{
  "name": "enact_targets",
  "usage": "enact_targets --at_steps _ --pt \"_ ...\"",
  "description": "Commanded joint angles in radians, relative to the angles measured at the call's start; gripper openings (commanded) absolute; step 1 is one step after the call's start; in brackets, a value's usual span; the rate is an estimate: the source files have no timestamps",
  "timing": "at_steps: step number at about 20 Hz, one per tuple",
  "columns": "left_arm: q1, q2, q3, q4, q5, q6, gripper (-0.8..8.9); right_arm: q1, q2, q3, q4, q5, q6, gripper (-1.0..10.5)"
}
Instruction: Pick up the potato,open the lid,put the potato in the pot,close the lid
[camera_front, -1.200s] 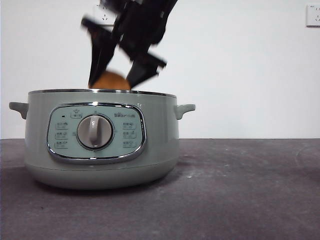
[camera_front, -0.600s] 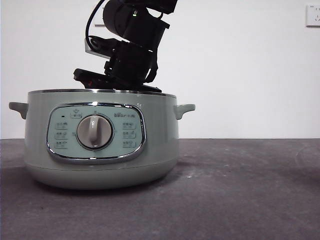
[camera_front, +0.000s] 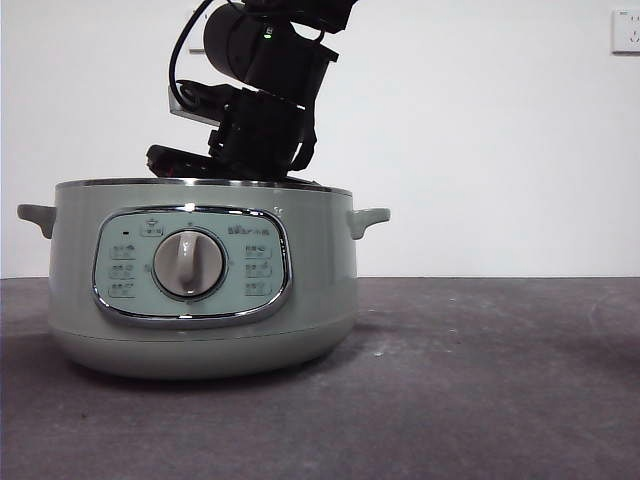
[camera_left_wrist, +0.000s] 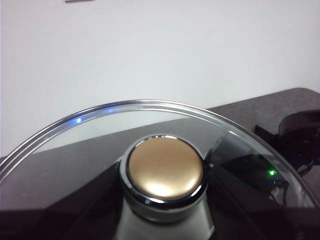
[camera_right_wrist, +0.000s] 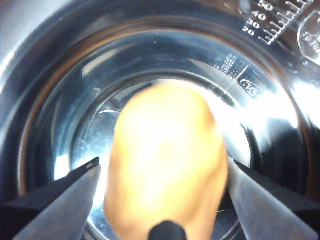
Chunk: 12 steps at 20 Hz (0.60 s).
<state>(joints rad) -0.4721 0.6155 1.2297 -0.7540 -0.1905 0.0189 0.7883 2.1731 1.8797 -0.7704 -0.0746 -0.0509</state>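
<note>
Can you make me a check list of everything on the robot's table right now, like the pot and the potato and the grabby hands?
Surface: dark grey table, a bit scuffed.
Pot: large pale sage-green cooker pot with a round grey dial, standing upright, no lid on it; shiny metal inside.
Potato: oval orange-brown potato down inside the pot, between the right gripper's jaws.
Lid: round glass lid with chrome rim, held up by the left gripper at its knob, which looks golden here.
Clutter: nothing seen.
Grippers: right gripper lowered into the pot; left gripper not seen directly under the lid.
Cables: a black cable on the arm above the pot.
Surroundings: white wall with a socket.
</note>
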Motion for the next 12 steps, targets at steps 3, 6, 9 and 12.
enact_targets --at_steps 3,6,9,12 --pt "0.000 0.004 0.016 0.050 0.002 0.011 -0.08 0.005 -0.066 -0.005 -0.030 0.003 0.008 4.1" --pt "0.000 0.052 0.016 0.058 0.002 0.011 -0.08 -0.001 -0.209 -0.005 -0.123 0.007 0.008 4.1" --pt "0.000 0.138 0.016 0.107 0.014 0.011 -0.08 -0.018 -0.407 -0.005 -0.237 0.068 0.008 4.1" --pt "0.000 0.249 0.016 0.166 0.074 0.007 -0.08 -0.049 -0.599 -0.005 -0.321 0.085 0.008 4.1"
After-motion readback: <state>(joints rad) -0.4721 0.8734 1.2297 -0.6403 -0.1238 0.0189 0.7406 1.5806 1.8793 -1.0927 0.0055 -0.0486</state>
